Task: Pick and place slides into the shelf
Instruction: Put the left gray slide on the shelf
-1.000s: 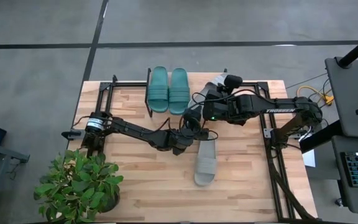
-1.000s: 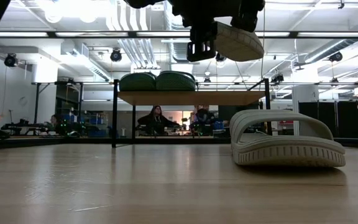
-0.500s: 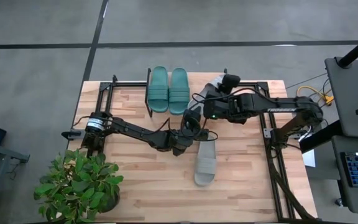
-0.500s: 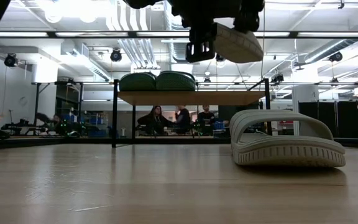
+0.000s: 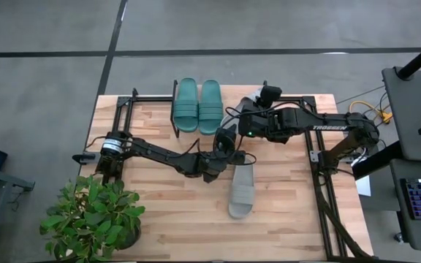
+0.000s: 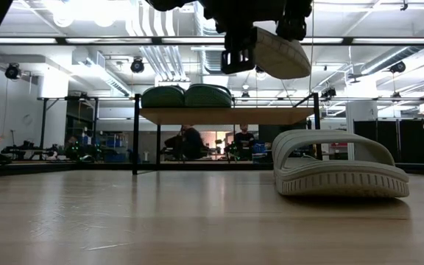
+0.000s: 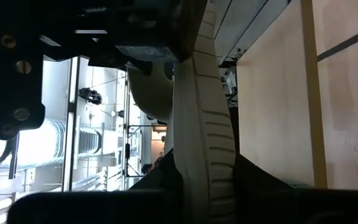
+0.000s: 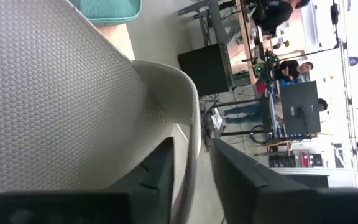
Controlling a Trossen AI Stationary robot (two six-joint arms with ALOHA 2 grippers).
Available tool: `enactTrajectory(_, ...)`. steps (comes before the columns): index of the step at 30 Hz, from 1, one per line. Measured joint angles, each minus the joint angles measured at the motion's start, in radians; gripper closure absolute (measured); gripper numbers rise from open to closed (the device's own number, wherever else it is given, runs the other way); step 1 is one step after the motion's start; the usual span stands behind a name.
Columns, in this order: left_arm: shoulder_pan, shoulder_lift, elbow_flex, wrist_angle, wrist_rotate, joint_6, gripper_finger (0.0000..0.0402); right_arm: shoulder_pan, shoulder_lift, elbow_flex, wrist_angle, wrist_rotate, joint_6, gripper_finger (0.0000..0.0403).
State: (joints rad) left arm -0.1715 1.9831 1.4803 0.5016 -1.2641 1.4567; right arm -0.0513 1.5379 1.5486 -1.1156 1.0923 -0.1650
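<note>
Two teal slides [image 5: 198,106] lie side by side on their soles on the shelf [image 6: 227,115]. One grey slide [image 5: 242,188] rests sole-down on the table, right of centre [image 6: 337,169]. The other grey slide [image 6: 282,53] is in the air above shelf height, just right of the teal pair, mostly hidden under the right arm in the high view [image 5: 249,102]. My left gripper [image 5: 227,135] is at its near end and my right gripper [image 5: 245,117] is over it. Only the left is shut on it; the right is still closing. My left gripper has the lifted slide's sole [image 7: 204,168] at its near end between its two fingers, one on the footbed side and one on the tread side. It comes level, along the slide's length. The slide is clear of the table, sole facing down. My right gripper is closing on the lifted slide's edge [image 8: 190,124]. One finger [image 8: 157,171] is on the footbed side and the other [image 8: 247,177] is outside. It comes from above and from the table's right. The slide hangs clear under it, roughly level.
A potted plant [image 5: 93,219] stands at the table's near left corner. Black metal frames [image 5: 320,168] run along the table's left and right sides. The shelf top right of the teal pair is bare. People sit at desks [image 6: 190,140] in the room beyond.
The right wrist has shifted slightly toward the far edge. The lifted grey slide has tipped a little, its end under the right gripper sinking slightly. The left arm and the slide on the table have kept still.
</note>
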Motion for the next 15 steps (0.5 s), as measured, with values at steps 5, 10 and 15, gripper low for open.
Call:
enactTrajectory(5,0.000,0.000,0.000,0.004,0.004,-0.003,0.0366,-0.001,0.000,0.000,0.000,0.000,0.000,0.0384)
enactTrajectory(10,0.000,0.000,0.000,0.007,0.012,-0.006,0.0366,-0.001,0.000,0.000,-0.001,0.002,0.000,0.0392)
enactTrajectory(15,0.001,0.000,0.000,0.007,0.027,-0.010,0.0360,-0.002,-0.002,0.000,-0.002,0.007,0.000,0.0393)
